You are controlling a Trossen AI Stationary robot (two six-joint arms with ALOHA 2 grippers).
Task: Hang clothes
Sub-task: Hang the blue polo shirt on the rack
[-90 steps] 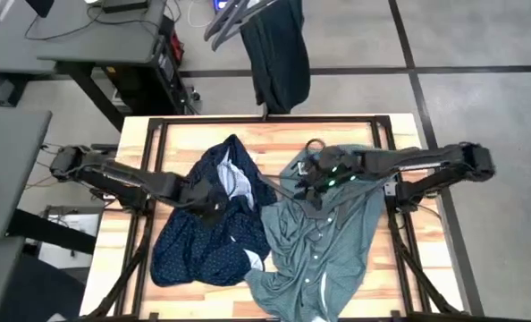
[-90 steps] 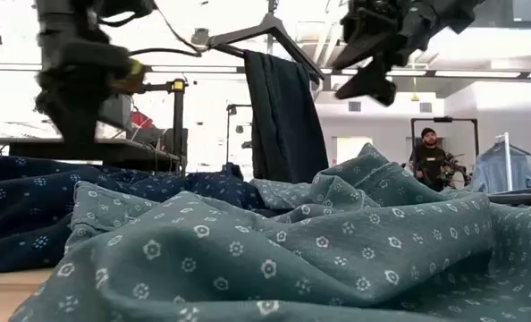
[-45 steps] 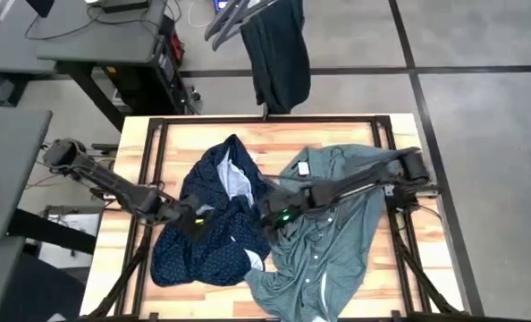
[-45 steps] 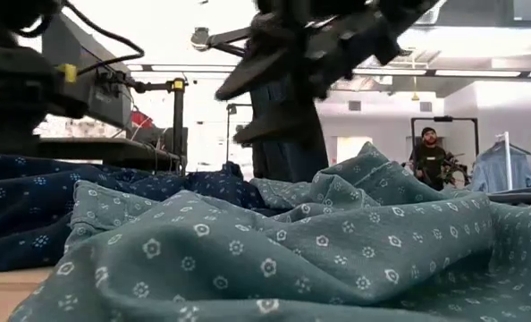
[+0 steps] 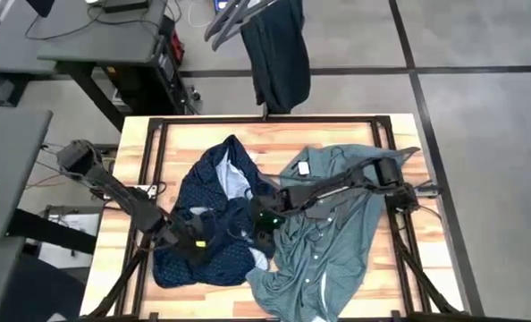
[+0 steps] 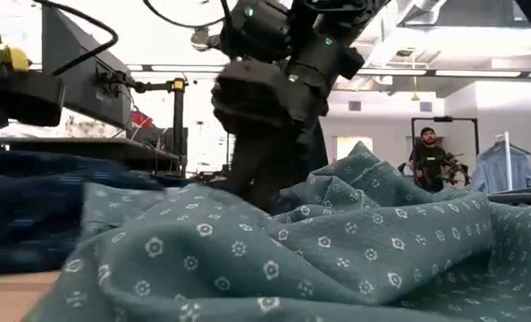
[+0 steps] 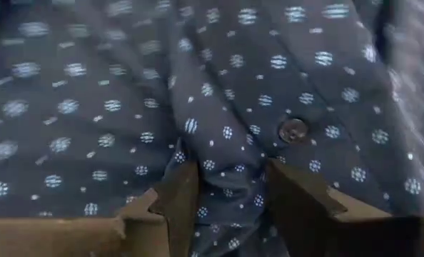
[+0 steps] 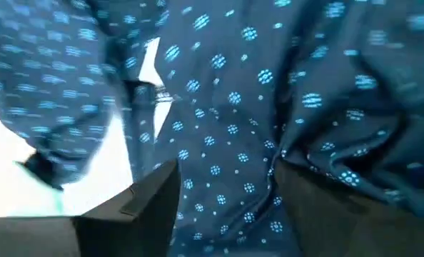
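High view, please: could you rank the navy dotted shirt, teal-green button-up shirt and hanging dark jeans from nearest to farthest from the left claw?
1. Navy dotted shirt, directly under the left claw.
2. Teal-green button-up shirt, on the table's right half.
3. Dark charcoal jeans, hanging beyond the table's far edge.

matt dotted cloth navy shirt (image 5: 203,224), wood table (image 5: 274,139)

you have three garments nearby, one navy dotted shirt (image 5: 207,228) and one teal-green shirt (image 5: 324,246) on the one table (image 5: 337,134), one pair of dark jeans (image 5: 279,54) hanging beyond it, plus two arms and one person (image 6: 429,159) in the room.
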